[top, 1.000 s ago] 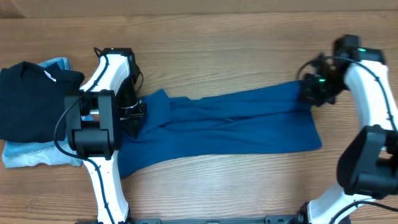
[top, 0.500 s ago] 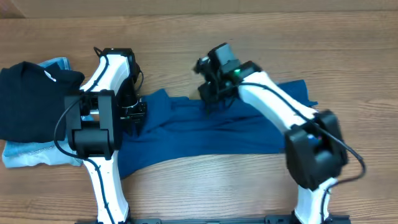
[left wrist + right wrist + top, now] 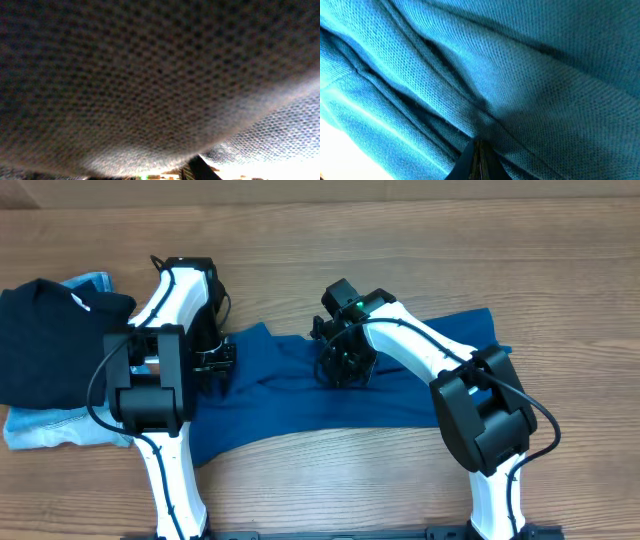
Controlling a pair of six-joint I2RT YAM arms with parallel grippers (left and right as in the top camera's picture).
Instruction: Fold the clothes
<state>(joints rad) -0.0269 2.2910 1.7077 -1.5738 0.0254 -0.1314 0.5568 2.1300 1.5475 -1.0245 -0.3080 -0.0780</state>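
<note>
Clothes [image 3: 290, 400]: right gripper [image 3: 345, 370] shut over mid-fabric — likely folding toward nine o'clock. Left gripper [image 3: 212, 360] there — state cannot be told.

clothes [image 3: 300, 392] — plain teal-blue | folded garment [image 3: 45, 345] black | jeans [image 3: 40, 430] light blue | table [image 3: 400, 240] — brown wood-grain

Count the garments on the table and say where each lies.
3. The teal-blue garment stretches across the middle; the black garment sits folded at far left, on the light blue jeans. Others could hide beneath.
</note>
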